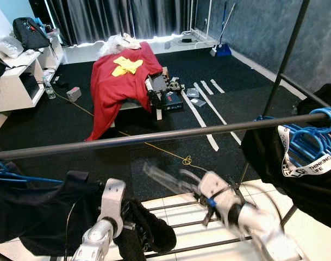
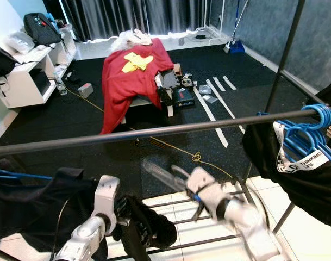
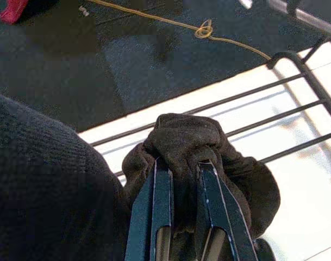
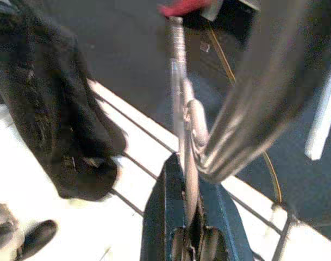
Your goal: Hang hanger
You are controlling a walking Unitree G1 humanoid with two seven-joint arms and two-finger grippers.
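A smooth, round dark metal rail (image 1: 154,137) runs left to right across the near scene, with open black carpet (image 1: 73,122) beyond. The right tool (image 4: 188,179), blurred, is clamped on a thin clear hanger (image 4: 179,92) just below the rail. The left tool (image 3: 179,168) pinches soft black knit cloth (image 3: 187,141) near left.

A dark metal rail (image 1: 154,137) runs across the view and carries a black garment (image 1: 29,212) at its left end and blue hangers (image 1: 312,138) with black clothing (image 1: 295,174) at its right end. Beyond the rail, a low table (image 1: 132,103) on the black floor (image 1: 56,119) bears a red cloth (image 1: 122,81), with a yellow cord (image 1: 170,155) on the floor between table and rail.
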